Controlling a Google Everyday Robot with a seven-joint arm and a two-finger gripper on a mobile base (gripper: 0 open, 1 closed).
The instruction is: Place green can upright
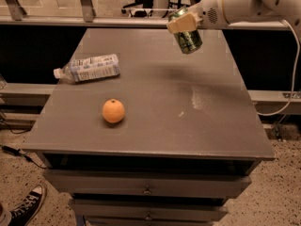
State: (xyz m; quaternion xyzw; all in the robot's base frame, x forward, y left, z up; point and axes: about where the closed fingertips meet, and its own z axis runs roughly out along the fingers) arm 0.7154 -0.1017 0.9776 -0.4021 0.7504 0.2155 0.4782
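The green can [188,36] is dark green with pale markings and hangs tilted in the air above the far right part of the grey table [155,107]. My gripper [182,22] is shut on the green can near its upper end, its tan fingers [181,23] across the can's side. The white arm reaches in from the upper right. The can's top is partly hidden by the fingers.
A clear plastic bottle with a white label [89,68] lies on its side at the table's left. An orange [113,110] sits near the front left. Drawers are below the table front. A cable hangs at the right and a shoe is at the bottom left.
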